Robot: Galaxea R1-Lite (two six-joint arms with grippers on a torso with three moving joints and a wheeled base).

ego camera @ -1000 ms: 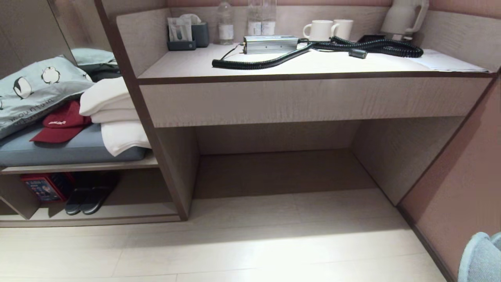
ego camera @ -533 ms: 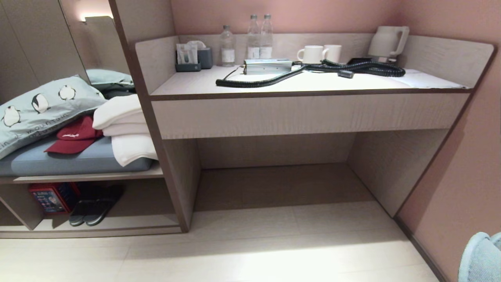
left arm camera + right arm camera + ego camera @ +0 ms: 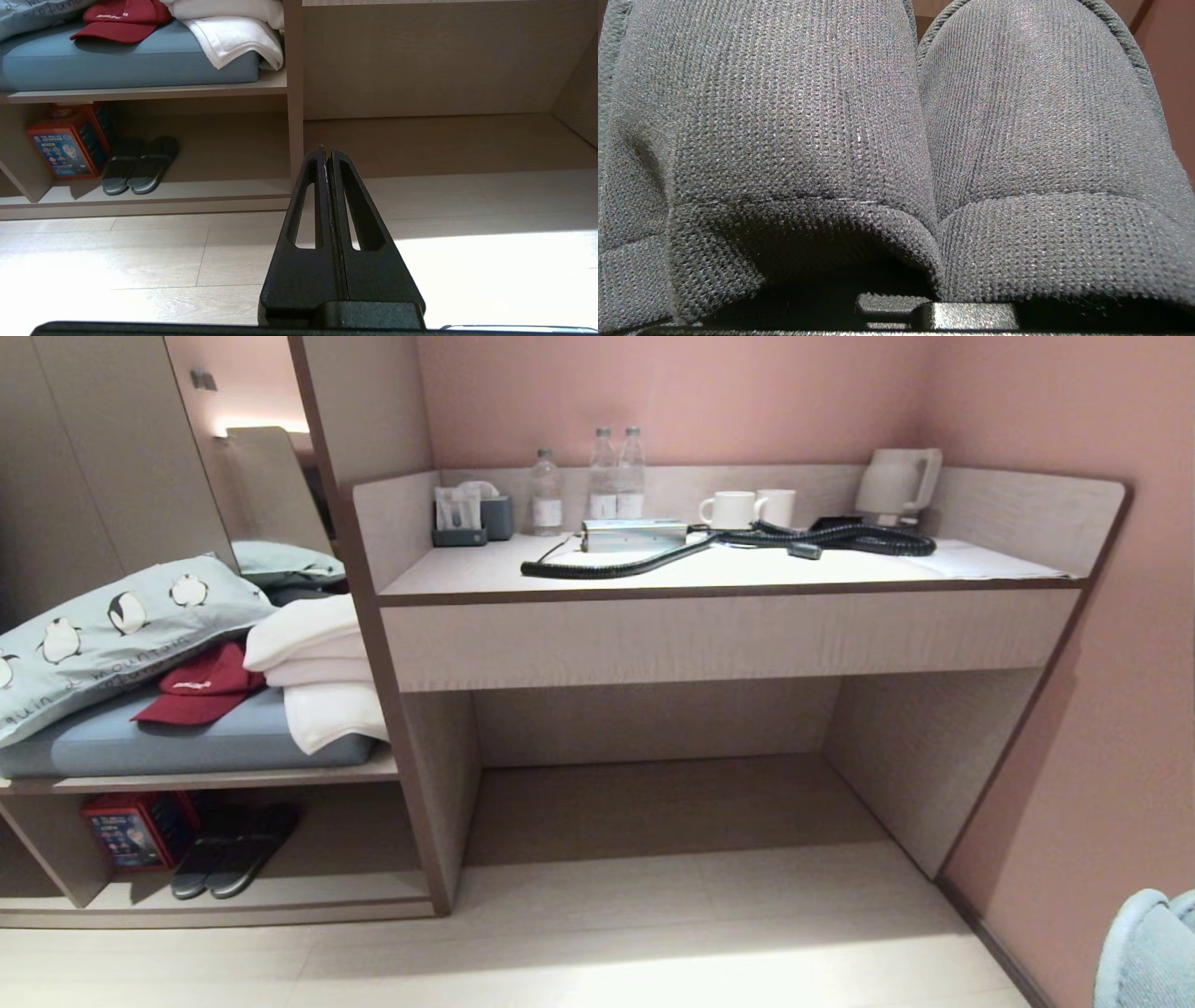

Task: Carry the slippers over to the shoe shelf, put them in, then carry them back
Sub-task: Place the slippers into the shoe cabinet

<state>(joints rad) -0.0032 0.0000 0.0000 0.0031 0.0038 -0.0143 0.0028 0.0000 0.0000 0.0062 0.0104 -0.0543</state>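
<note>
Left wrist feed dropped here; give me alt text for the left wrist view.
Closed black left gripper points over pale floor toward a low wood-grain shoe shelf holding a pair of dark grey flat slippers beside a red printed box. Above, a red cap and white towels lie on a blue cushion.

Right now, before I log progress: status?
Left gripper shut, empty. Right gripper shut on grey knit slippers. Shoe shelf ahead-left; dark slides already inside.
</note>
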